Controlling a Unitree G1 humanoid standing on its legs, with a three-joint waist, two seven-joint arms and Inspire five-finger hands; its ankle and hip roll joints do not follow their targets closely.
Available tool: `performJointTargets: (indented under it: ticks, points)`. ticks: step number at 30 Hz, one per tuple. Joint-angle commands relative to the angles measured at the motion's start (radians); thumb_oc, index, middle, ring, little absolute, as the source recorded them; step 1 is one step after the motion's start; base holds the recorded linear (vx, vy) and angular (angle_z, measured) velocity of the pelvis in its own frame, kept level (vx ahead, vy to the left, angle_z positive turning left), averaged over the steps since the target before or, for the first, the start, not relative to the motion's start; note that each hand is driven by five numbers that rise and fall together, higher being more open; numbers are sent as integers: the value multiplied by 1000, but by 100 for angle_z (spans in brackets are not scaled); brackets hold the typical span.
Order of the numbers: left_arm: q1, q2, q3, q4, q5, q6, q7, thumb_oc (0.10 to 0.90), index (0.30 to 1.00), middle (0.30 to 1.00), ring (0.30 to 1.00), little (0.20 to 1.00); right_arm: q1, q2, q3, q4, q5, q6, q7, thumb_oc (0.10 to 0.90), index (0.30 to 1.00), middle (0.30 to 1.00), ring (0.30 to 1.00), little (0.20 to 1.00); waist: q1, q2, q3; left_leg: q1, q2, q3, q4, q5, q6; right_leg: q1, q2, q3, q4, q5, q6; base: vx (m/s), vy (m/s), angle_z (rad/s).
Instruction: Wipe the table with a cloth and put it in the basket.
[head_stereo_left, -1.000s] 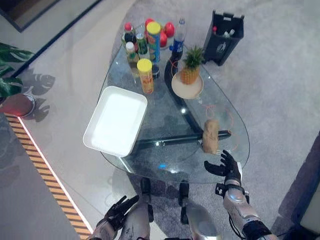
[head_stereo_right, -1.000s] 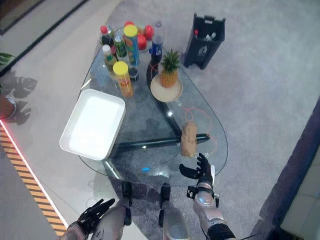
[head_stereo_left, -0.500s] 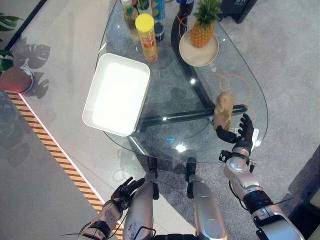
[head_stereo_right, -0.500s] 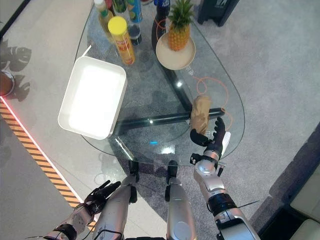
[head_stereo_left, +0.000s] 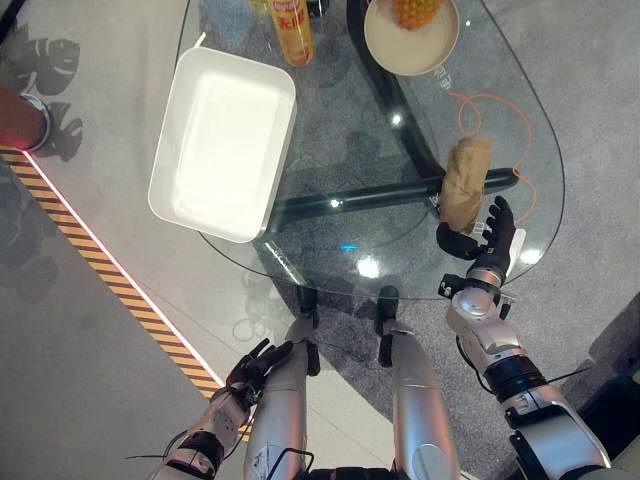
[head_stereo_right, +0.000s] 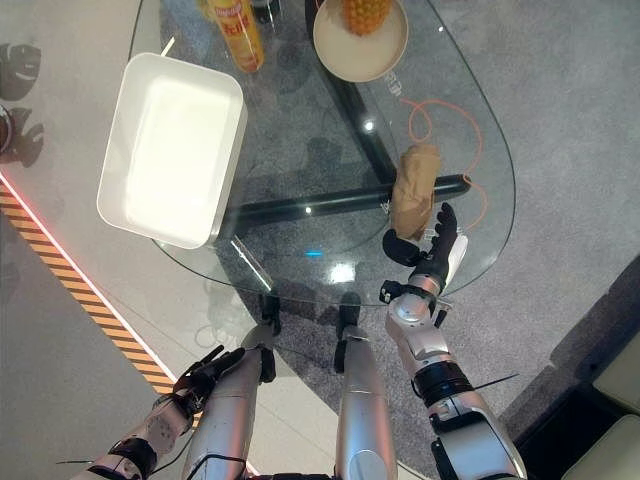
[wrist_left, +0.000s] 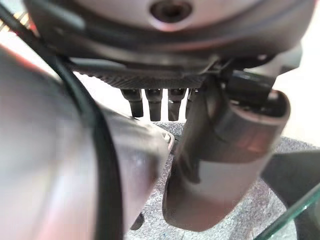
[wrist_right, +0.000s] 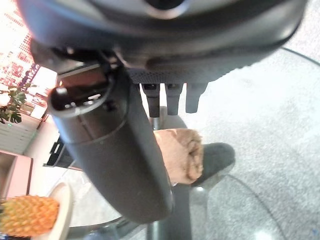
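Observation:
A rolled brown cloth (head_stereo_left: 466, 185) lies on the glass table (head_stereo_left: 340, 150) near its right edge, also seen as the cloth (wrist_right: 181, 152) in the right wrist view. My right hand (head_stereo_left: 487, 240) hovers open just at the cloth's near end, fingers straight and thumb (wrist_right: 115, 155) stretched toward it, holding nothing. The white basket (head_stereo_left: 222, 145), a shallow rectangular tub, sits on the table's left side with nothing in it. My left hand (head_stereo_left: 255, 365) hangs low beside the table's near edge, open with fingers spread.
A plate with a pineapple (head_stereo_left: 410, 30) and a yellow can (head_stereo_left: 290, 25) stand at the table's far end. An orange cable (head_stereo_left: 500, 110) loops on the glass by the cloth. A striped strip (head_stereo_left: 110, 280) runs along the floor at left.
The camera has tilted down toward the table's near end. My right hand has come closer to the cloth's near end, staying open. The left hand stays low.

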Motion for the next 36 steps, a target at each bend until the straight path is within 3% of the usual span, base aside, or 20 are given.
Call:
performJointTargets:
  ticks: [1, 19, 36]
  points:
    - [37, -34, -39, -27, -26, 7, 15, 800, 900, 900, 900, 900, -28, -83, -5, -141, -33, -25, -75, 800, 900, 900, 900, 900, -12, -6, -14, -60, -60, 10, 187, -166, 7, -9, 45, -48, -136, 100, -4, 0, 0, 0]
    - [36, -24, -50, -76, -62, 11, 20, 800, 900, 900, 900, 900, -84, -116, -10, -121, -43, -20, -122, 800, 900, 900, 900, 900, -1, 8, -14, -177, -72, -9, 227, -166, 7, -128, 38, -39, -120, 127, 3, 2, 1, 0]
    - [38, -15, -58, -98, -83, 26, 32, 800, 900, 900, 900, 900, -156, -146, -20, -132, 1, -15, -134, 800, 900, 900, 900, 900, 13, 14, -14, -214, -75, -21, 234, -167, 7, -168, 38, -35, -116, 133, 9, 2, 1, 1]
